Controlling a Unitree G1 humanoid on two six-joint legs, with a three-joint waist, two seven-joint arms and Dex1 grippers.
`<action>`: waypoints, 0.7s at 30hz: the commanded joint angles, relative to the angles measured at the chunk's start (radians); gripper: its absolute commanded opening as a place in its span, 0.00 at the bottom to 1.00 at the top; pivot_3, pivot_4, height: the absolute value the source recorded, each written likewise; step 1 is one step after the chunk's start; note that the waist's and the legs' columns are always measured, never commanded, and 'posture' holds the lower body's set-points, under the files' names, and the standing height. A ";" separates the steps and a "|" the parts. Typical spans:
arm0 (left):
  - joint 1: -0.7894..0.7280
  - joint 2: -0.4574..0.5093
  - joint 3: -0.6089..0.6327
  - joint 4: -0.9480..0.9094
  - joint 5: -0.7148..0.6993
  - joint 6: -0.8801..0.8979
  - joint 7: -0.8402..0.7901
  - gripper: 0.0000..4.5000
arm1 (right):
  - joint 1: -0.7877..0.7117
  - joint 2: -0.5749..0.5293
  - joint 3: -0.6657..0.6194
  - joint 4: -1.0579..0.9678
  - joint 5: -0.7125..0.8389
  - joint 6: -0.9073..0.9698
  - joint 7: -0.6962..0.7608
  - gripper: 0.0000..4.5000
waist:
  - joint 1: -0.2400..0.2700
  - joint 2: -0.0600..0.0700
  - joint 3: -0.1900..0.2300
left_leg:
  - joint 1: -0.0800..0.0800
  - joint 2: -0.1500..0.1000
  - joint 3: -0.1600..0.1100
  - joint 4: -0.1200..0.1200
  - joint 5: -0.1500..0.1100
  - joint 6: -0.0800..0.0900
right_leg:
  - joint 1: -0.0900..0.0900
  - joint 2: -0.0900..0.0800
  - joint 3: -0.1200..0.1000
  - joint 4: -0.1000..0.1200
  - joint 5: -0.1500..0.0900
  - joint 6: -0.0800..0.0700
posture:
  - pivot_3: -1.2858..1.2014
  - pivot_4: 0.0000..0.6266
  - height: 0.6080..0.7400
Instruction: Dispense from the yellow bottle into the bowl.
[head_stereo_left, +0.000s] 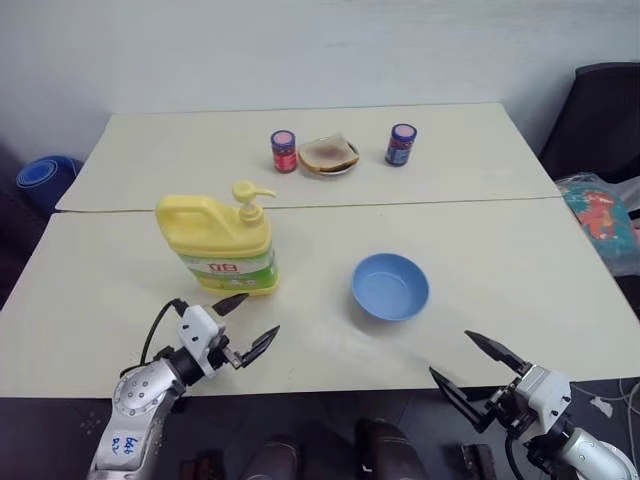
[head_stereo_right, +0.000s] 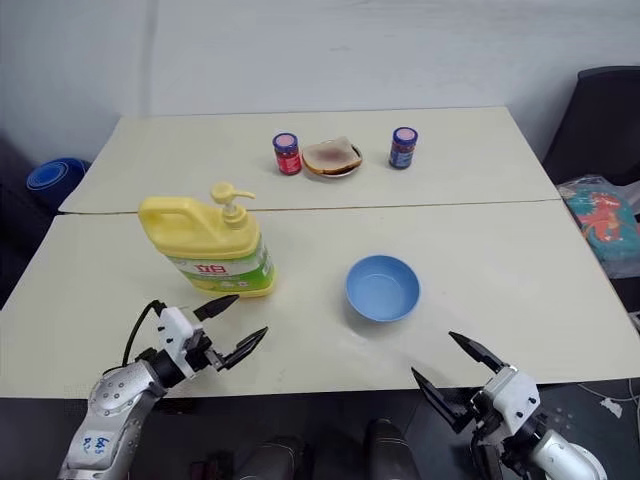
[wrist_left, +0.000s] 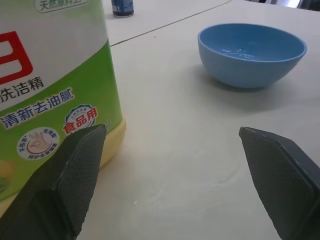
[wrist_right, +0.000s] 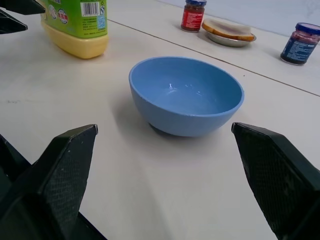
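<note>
L gripper (head_stereo_left: 242, 324) is gaping wide, holding nothing, yellow bottle (head_stereo_left: 220, 243) just beyond its fingertips. R gripper (head_stereo_left: 476, 367) is also spreading wide, empty, bowl (head_stereo_left: 390, 286) sitting ahead btwn its fingers.

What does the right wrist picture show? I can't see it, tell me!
A light-blue bowl sits on the table between the open right gripper fingers. Behind it stand the yellow bottle, two jars and a plate of bread.

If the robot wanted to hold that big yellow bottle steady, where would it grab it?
Probably by the built-in handle of the yellow bottle, coming from the robot's left. The body looks too wide for the open left end effector, while the handle is a slim bar on that side, leaving the pump free to press.
</note>
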 joint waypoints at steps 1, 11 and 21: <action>0.005 0.015 0.018 -0.052 -0.020 0.013 0.004 1.00 | -0.005 -0.014 -0.014 0.007 0.006 -0.029 0.003 1.00 | 0.000 0.000 0.000 | 0.000 0.000 0.000 0.000 0.000 0.000 | 0.000 0.000 0.000 0.000 0.000 0.000 | 0.52 0.24 1.00; 0.014 0.305 0.161 -0.248 -0.414 0.251 -0.344 1.00 | -0.237 -0.183 0.129 -0.270 0.099 0.487 -0.100 1.00 | -0.007 0.001 0.001 | 0.000 0.001 0.000 0.001 0.000 -0.001 | -0.001 0.000 0.000 0.003 -0.001 -0.003 | 0.52 0.24 1.00; -0.007 0.358 0.193 -0.305 -0.455 0.333 -0.353 1.00 | -0.581 -0.171 0.396 -0.137 -0.134 0.774 -0.184 1.00 | -0.003 0.000 0.001 | -0.003 0.000 -0.002 0.000 0.000 -0.001 | -0.002 0.000 -0.002 0.000 -0.001 -0.003 | 0.52 0.24 1.00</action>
